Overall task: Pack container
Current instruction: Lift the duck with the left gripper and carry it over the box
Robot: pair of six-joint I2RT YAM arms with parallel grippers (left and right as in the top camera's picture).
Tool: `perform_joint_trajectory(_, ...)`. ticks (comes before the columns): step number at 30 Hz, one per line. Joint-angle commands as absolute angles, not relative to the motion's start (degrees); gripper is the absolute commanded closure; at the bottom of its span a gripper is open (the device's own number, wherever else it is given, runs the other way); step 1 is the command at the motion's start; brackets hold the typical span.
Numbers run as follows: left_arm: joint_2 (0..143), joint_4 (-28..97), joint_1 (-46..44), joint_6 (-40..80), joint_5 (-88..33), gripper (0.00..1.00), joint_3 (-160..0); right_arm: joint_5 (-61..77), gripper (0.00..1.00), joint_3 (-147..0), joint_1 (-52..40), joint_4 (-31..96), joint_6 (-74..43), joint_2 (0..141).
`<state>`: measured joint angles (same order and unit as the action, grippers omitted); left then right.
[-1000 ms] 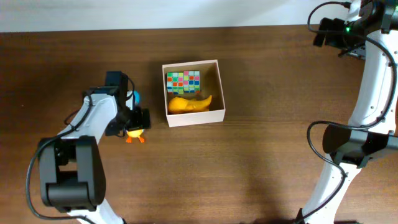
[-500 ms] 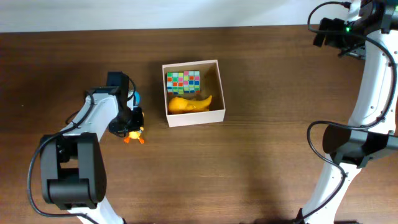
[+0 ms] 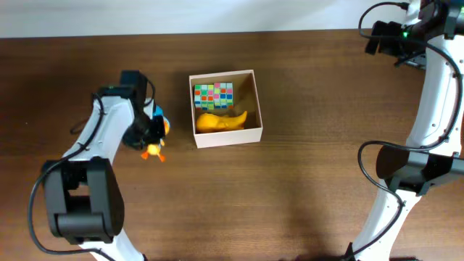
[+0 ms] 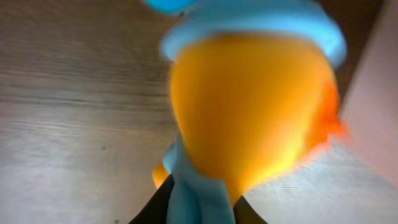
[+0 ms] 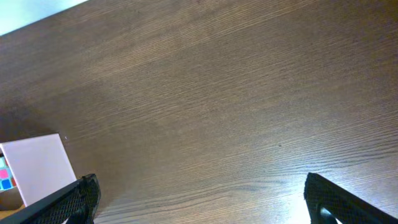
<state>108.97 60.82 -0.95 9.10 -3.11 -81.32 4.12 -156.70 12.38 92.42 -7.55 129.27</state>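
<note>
Container (image 3: pixel 228 137) sits just right of my left gripper (image 3: pixel 148 130), whose fingers clamp the orange toy (image 4: pixel 249 112). I judge this the carry step: next I lift it over the white wall and release beside the cube (image 3: pixel 214 94). Well away, my right gripper (image 5: pixel 202 186) hangs spread, holding nothing.

Looks down across a dark brown, finely grained table (image 5: pixel 205 93), filling almost the whole frame. Catches a thin pale strip (image 5: pixel 31 15) beyond the table's edge at the top left corner. Shows the right gripper (image 5: pixel 200 196) spread wide, one black finger (image 5: pixel 71 198) at the bottom left and the other at the bottom right, bare wood between, touching nothing. Takes in one white corner of the container (image 5: pixel 37 165) at the lower left, just above the left-hand finger, cut off by the frame. Picks up small red and blue patches (image 5: pixel 5 182) beside that white wall, at the very left edge.
</note>
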Motion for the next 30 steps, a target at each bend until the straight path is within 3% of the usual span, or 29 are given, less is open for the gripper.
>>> perform_joint_trajectory(1,105.1,64.9,-1.9,5.6,-3.8,0.8,-88.4,4.3,0.01,-157.6,12.4,92.4,-8.0,127.7)
perform_joint_trajectory(10,98.7,68.9,-11.0,-6.6,-3.8,0.8,-98.6,4.3,0.01,-157.6,12.4,92.4,-8.0,127.7)
perform_joint_trajectory(21,99.5,49.5,-25.5,-21.9,-3.8,0.8,-99.0,4.3,0.01,-157.6,12.4,92.4,-8.0,127.7)
perform_joint_trajectory(30,108.0,45.7,-26.6,-24.4,-3.9,0.8,-99.0,4.3,0.01,-157.6,12.4,92.4,-8.0,127.7)
